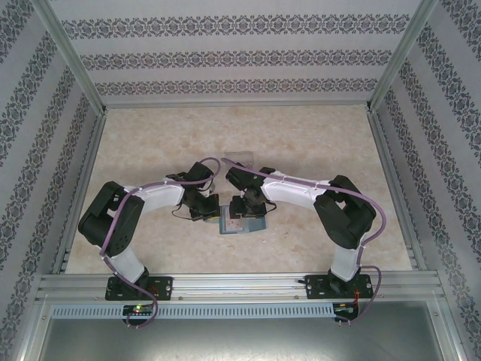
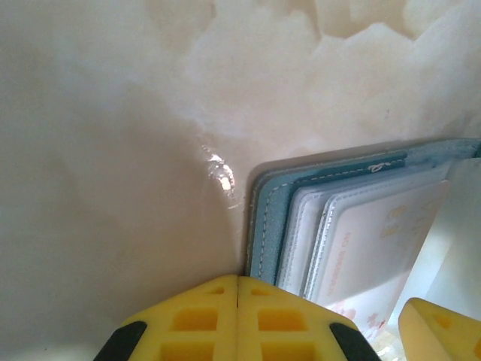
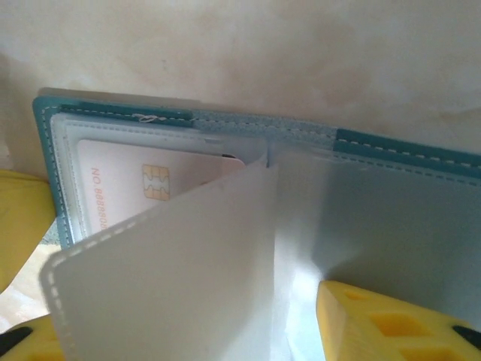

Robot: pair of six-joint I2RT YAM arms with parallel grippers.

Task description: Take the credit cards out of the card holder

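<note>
Left arm [image 1: 154, 197] and right arm [image 1: 293, 189]: white shells, chunky black joints, a purple cable [image 1: 379, 226] looping along each, black bases [image 1: 139, 287], plus yellow fingers [image 2: 188, 323] with square pockets moulded in.

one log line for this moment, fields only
card holder open on table | card in pocket | left gripper shut at holder corner | right gripper open around clear sleeve
</note>
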